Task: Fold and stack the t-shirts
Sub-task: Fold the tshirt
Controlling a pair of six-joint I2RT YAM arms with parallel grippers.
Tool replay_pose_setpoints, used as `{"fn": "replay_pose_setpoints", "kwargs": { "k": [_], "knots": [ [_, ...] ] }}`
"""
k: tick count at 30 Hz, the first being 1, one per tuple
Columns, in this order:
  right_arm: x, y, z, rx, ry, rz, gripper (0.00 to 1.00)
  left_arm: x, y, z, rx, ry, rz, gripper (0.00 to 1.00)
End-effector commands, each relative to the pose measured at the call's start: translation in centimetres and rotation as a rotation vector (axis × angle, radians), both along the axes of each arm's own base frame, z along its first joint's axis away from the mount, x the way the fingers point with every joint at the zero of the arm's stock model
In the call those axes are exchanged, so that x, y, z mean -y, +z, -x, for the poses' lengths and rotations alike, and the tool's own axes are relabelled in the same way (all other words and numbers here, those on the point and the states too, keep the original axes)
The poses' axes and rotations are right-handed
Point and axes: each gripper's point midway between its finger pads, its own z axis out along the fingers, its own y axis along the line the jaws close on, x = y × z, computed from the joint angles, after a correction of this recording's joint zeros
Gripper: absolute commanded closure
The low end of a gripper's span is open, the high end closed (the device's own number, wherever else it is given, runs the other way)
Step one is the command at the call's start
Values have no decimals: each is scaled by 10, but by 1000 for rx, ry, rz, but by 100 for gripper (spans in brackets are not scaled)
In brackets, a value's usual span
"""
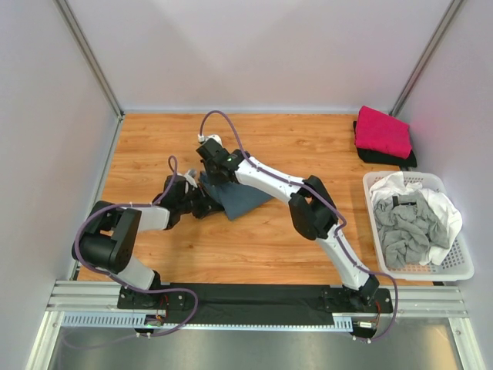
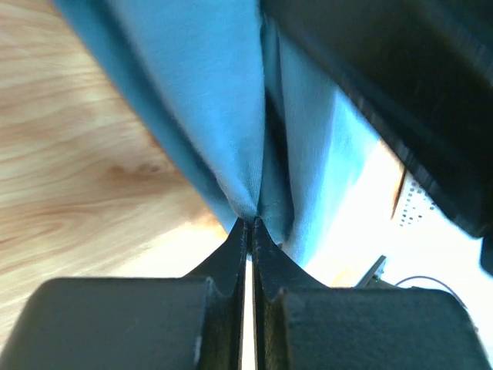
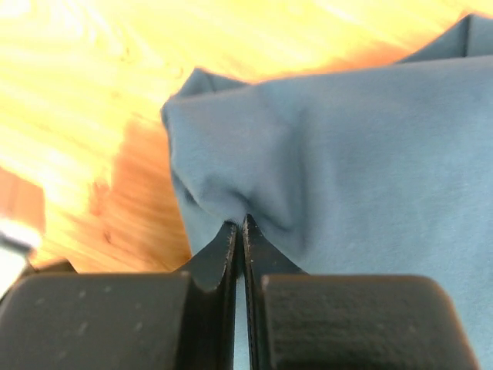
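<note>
On the table point(image 1: 269, 247) the blue shirt point(image 1: 240, 199) sits bunched left of centre. The fold should go best if both arms carry its edge together, level and taut. The left gripper point(image 2: 253, 225) pinches a fold of it tight, and the right gripper point(image 3: 240, 223) nips a corner.
</note>
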Motion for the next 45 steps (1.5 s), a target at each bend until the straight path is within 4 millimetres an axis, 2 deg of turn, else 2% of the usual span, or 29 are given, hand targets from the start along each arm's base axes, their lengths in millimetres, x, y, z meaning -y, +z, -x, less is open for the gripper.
{"fn": "replay_pose_setpoints", "kwargs": {
  "k": [1, 5, 10, 12, 17, 18, 20, 21, 22, 25, 26, 27, 28, 29, 32, 35, 36, 37, 38, 39, 40, 41, 42, 43, 45],
  "knots": [
    [-24, 21, -17, 34, -53, -136, 100, 12, 18, 1, 70, -51, 21, 100],
    [-29, 23, -20, 35, -68, -160, 99, 11, 12, 6, 46, -42, -3, 100],
    [-34, 18, -19, 17, -53, -168, 98, 20, 3, 10, 2, -87, -34, 100],
    [-34, 13, -14, -8, -31, -161, 95, 21, 2, 12, -12, -96, -39, 100],
    [-28, 17, -4, -50, 4, -146, 77, 12, 12, 16, 9, -91, -86, 99],
    [-25, 24, -2, -58, 5, -151, 73, 12, 25, 13, 44, -88, -87, 93],
    [-19, 34, -3, -75, 6, -172, 62, 8, 33, 16, 52, -84, -107, 80],
    [-16, 47, -2, -74, 5, -185, 58, 5, 47, 14, 91, -69, -108, 75],
    [-10, 55, -6, -76, -6, -196, 52, 2, 53, 14, 99, -61, -111, 71],
    [11, 82, -10, -104, -22, -233, 42, -15, 81, 14, 112, -4, -115, 67],
    [19, 86, -10, -118, -29, -235, 41, -25, 88, 9, 118, 27, -115, 66],
    [25, 102, -11, -113, -34, -258, 40, -31, 99, 9, 147, 38, -120, 65],
    [37, 109, -19, -118, -51, -274, 39, -37, 104, 8, 151, 50, -128, 59],
    [48, 120, -18, -115, -60, -279, 39, -47, 112, 4, 154, 88, -146, 58],
    [82, 131, -25, -89, -102, -264, 38, -50, 133, -11, 202, 129, -135, 50],
    [118, 123, -39, -57, -157, -217, 39, -34, 145, -28, 203, 137, -26, 50],
    [130, 114, -37, -75, -174, -199, 41, -30, 136, -34, 175, 140, -10, 51],
    [142, 110, -43, -83, -193, -197, 49, -26, 140, -42, 174, 160, 22, 57],
    [147, 105, -44, -88, -198, -196, 52, -20, 136, -44, 166, 161, 16, 62],
    [155, 93, -42, -107, -203, -178, 54, -18, 123, -50, 134, 171, -2, 67],
    [161, 86, -44, -116, -207, -175, 57, -16, 120, -54, 116, 186, -18, 75],
    [161, 81, -45, -116, -204, -178, 58, -11, 113, -57, 102, 197, -36, 76],
    [162, 73, -45, -126, -199, -170, 59, -9, 96, -61, 62, 200, -53, 76],
    [162, 60, -38, -157, -189, -162, 61, -7, 91, -66, 54, 205, -54, 78],
    [157, 45, -36, -180, -170, -179, 63, -6, 73, -75, 15, 226, -66, 81]
  ]
}}
